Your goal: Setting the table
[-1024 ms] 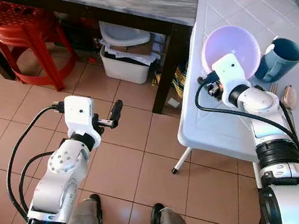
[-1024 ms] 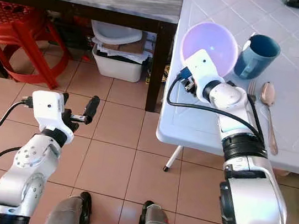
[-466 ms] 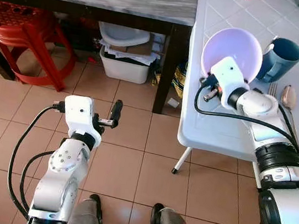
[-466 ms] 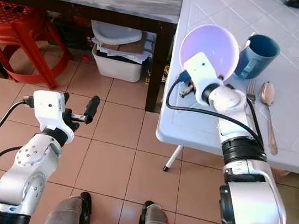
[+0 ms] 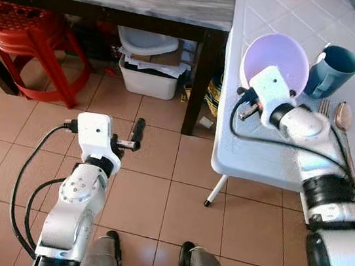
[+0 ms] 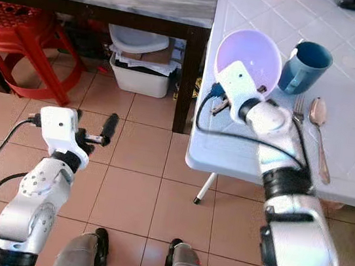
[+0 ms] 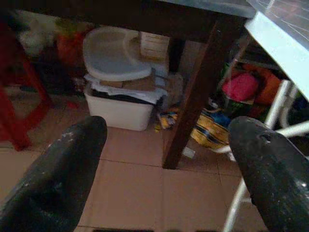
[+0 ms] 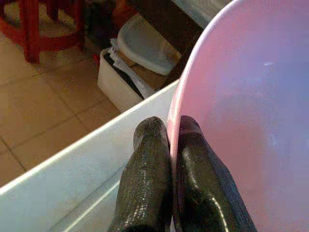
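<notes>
Right gripper [image 8: 171, 145] pinches the tilted purple bowl's [image 5: 278, 54] rim.

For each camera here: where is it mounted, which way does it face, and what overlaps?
Left/right eye views: head, facing down; both arms, knees, pink bowl, blue mug.
Left wrist view: along open left gripper toward white bin under the dark table.
Right wrist view: along right gripper, shut on the bowl's rim.
Shared: the bowl; the bin.

- Beside the right gripper [image 8: 169, 145], the tilted pink bowl [image 5: 277, 58] and blue mug [image 5: 332, 69] block the way; fork [image 5: 325, 106] and spoon [image 5: 343, 115] lie just beyond.
- Left gripper [image 5: 136, 134] hangs over open floor [image 5: 149, 195].
</notes>
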{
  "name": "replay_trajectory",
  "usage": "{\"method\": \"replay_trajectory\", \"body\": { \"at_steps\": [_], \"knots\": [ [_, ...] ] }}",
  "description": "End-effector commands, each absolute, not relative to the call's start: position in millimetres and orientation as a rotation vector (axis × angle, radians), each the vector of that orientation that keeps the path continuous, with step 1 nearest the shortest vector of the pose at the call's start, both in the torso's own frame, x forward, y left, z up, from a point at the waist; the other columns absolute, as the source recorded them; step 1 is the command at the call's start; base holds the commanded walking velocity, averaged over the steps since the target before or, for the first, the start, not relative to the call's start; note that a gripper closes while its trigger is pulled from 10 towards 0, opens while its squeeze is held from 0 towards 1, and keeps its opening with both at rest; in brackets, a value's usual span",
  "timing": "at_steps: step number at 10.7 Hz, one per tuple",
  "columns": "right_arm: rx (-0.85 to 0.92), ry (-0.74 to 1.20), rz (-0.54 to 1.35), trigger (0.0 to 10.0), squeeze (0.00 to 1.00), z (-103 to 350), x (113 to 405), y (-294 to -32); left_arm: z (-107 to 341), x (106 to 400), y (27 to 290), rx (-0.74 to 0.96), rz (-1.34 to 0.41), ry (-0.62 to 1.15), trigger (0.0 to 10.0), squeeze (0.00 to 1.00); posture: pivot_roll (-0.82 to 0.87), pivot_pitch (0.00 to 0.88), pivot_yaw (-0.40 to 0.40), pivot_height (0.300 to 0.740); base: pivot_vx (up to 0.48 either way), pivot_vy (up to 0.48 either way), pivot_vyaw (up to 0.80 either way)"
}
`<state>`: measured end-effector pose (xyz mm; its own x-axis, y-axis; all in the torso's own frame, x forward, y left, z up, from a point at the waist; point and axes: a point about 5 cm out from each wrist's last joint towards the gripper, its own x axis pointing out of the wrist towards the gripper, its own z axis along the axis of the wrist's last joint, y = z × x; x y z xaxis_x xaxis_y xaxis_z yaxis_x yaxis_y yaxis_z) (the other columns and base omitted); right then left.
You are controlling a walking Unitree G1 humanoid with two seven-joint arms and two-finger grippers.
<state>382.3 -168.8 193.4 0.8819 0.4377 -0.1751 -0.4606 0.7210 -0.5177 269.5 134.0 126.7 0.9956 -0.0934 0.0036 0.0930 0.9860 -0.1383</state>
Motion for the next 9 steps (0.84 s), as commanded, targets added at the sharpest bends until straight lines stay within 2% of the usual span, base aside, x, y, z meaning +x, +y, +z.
{"method": "replay_trajectory", "body": {
  "at_steps": [1, 3, 5, 7, 9],
  "knots": [
    [-0.557, 0.028, 0.484, 0.0, 0.00, 187.3, 379.0, -167.6, 125.0, 270.6, 138.7, -0.139, -0.060, 0.004, 10.0, 0.00, -0.01, 0.226, 0.014, 0.740, 0.000, 0.398, 0.00],
    [-0.465, -0.138, 0.383, 0.0, 0.00, 194.8, 368.0, -163.2, 127.7, 272.0, 143.7, -0.141, -0.026, -0.021, 10.0, 0.00, 0.00, 0.217, 0.009, 0.740, 0.000, 0.465, 0.00],
    [-0.272, -0.297, 0.230, 0.0, 0.00, 194.2, 343.1, -153.7, 136.6, 279.8, 138.8, -0.112, -0.044, -0.091, 10.0, 0.00, -0.01, 0.189, -0.002, 0.740, 0.000, 0.461, 0.00],
    [-0.210, -0.362, 0.218, 0.0, 0.00, 193.8, 325.5, -135.8, 137.7, 284.3, 135.4, -0.116, -0.033, -0.108, 10.0, 0.00, -0.02, 0.172, -0.010, 0.740, 0.000, 0.454, 0.00],
    [-0.182, -0.354, 0.206, 0.0, 0.00, 186.9, 313.0, -127.4, 138.1, 286.1, 136.6, -0.114, -0.022, -0.113, 10.0, 0.00, -0.02, 0.174, -0.014, 0.740, 0.349, 0.321, 0.00]
  ]
}}
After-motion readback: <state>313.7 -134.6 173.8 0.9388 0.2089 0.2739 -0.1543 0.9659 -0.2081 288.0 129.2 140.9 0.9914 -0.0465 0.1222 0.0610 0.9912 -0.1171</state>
